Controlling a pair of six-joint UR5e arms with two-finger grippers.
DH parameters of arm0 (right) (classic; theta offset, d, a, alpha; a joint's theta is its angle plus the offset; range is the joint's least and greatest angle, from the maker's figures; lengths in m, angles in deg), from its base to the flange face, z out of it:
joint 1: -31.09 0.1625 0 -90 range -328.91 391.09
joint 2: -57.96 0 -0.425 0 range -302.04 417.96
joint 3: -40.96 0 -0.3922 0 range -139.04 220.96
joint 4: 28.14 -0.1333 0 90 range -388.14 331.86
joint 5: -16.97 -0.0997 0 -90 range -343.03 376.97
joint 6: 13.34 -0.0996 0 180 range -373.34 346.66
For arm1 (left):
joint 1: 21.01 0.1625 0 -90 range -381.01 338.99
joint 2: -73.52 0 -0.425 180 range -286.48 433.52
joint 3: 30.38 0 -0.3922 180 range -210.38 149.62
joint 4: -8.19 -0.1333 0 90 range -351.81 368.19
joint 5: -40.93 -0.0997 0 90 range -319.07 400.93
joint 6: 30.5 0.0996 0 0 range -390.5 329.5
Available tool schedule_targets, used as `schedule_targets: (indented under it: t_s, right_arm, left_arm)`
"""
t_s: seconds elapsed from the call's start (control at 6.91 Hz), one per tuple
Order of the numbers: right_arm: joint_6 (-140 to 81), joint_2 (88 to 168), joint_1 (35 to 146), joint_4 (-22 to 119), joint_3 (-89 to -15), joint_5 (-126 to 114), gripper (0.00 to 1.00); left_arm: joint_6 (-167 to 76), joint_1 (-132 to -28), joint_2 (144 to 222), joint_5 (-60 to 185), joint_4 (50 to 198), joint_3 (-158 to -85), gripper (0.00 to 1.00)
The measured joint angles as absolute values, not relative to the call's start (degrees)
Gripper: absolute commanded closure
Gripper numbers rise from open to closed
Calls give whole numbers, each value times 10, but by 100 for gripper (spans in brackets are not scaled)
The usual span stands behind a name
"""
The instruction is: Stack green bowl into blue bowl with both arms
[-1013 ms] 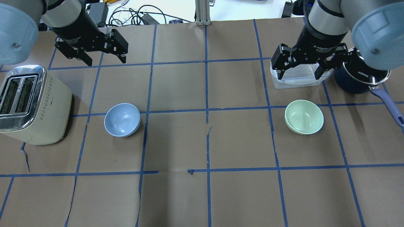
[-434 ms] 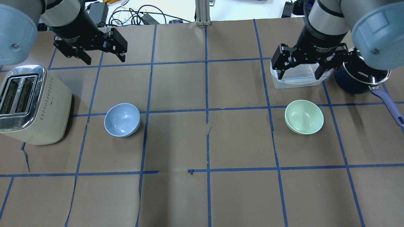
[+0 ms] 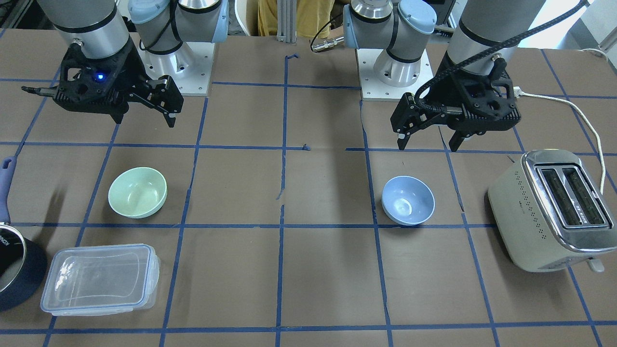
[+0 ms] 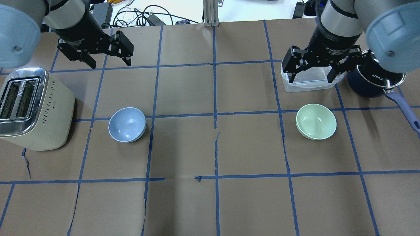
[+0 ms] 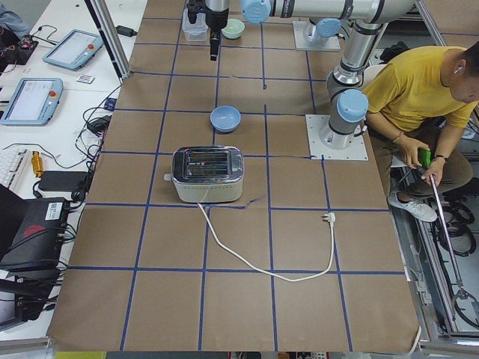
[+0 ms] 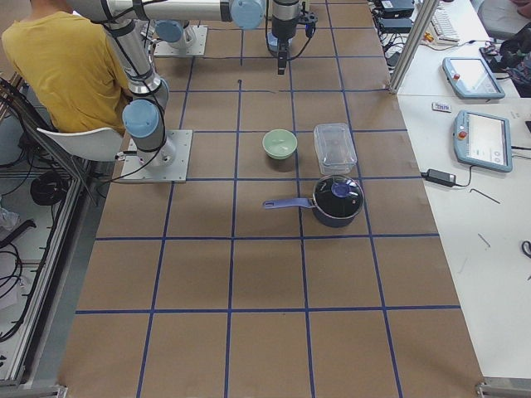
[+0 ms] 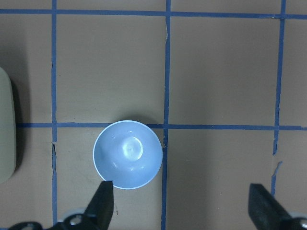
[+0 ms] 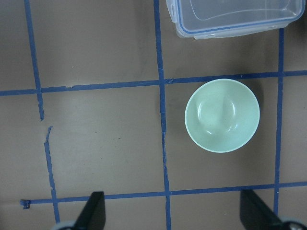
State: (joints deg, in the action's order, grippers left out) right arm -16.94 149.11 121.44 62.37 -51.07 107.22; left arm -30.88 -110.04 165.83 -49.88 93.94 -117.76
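The green bowl (image 4: 316,122) sits upright and empty on the right side of the brown table; it also shows in the front view (image 3: 137,193) and the right wrist view (image 8: 222,115). The blue bowl (image 4: 127,124) sits upright and empty on the left, also in the front view (image 3: 408,200) and the left wrist view (image 7: 127,154). My left gripper (image 4: 110,62) is open and empty, held high beyond the blue bowl. My right gripper (image 4: 311,78) is open and empty, held high beyond the green bowl.
A cream toaster (image 4: 32,108) stands left of the blue bowl, its cord trailing off (image 5: 262,262). A clear lidded container (image 3: 99,277) and a dark navy pot (image 4: 374,82) with a long handle stand beyond the green bowl. A person in yellow (image 5: 419,97) sits behind the robot.
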Motion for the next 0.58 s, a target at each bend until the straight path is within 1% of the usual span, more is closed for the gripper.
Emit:
schedule_targets:
  t_s: [0.58]
  right_arm:
    - [-169,1489,1212,622,-511,1075,0]
  left_arm:
    - [-292,-1084,1664,-500,938,-1192,0]
